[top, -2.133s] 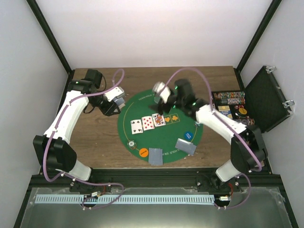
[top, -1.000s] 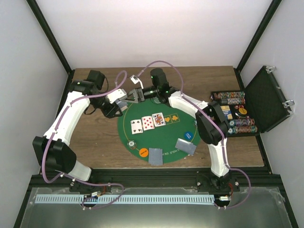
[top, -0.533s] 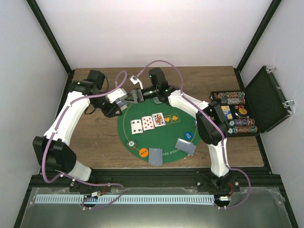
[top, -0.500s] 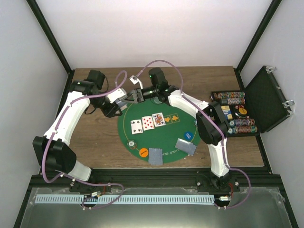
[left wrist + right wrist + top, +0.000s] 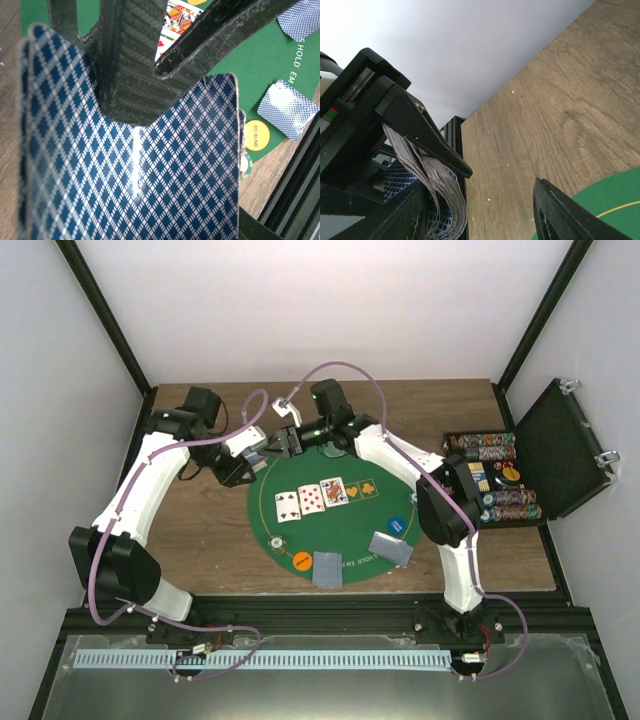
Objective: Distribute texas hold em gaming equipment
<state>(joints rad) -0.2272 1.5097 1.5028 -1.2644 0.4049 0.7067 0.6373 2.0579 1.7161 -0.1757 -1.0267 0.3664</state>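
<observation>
Just past the far left edge of the green mat (image 5: 345, 528), the left gripper (image 5: 248, 455) is clamped on a deck of cards (image 5: 150, 200), held above the bench (image 5: 200, 530). The right gripper (image 5: 277, 441) has its tips right at that deck, over the mat's far left rim.

On the mat, from its left side across: a clear-grey disc (image 5: 272, 539), three face-up cards (image 5: 312, 498) in a row at the middle, an orange disc (image 5: 302, 561) at the near edge, a face-down stack (image 5: 327, 568) beside it, another face-down stack (image 5: 392, 548) and a blue disc (image 5: 398, 524) toward the right edge.

Right of the mat a black case (image 5: 560, 440) lies open, lid thrown back. Inside are rows of white-edged chips (image 5: 482, 447) on edge, with something blue and yellow between the rows that I cannot make out.

The left wrist view alone shows the blue-and-white diamond backs and "BIG BLIND" on the orange disc. The right wrist view alone shows the deck's edges splayed under the left gripper's black jaw, and the right gripper's own fingers (image 5: 385, 217) standing apart, the deck's end and some bench between them, nothing pinched.
</observation>
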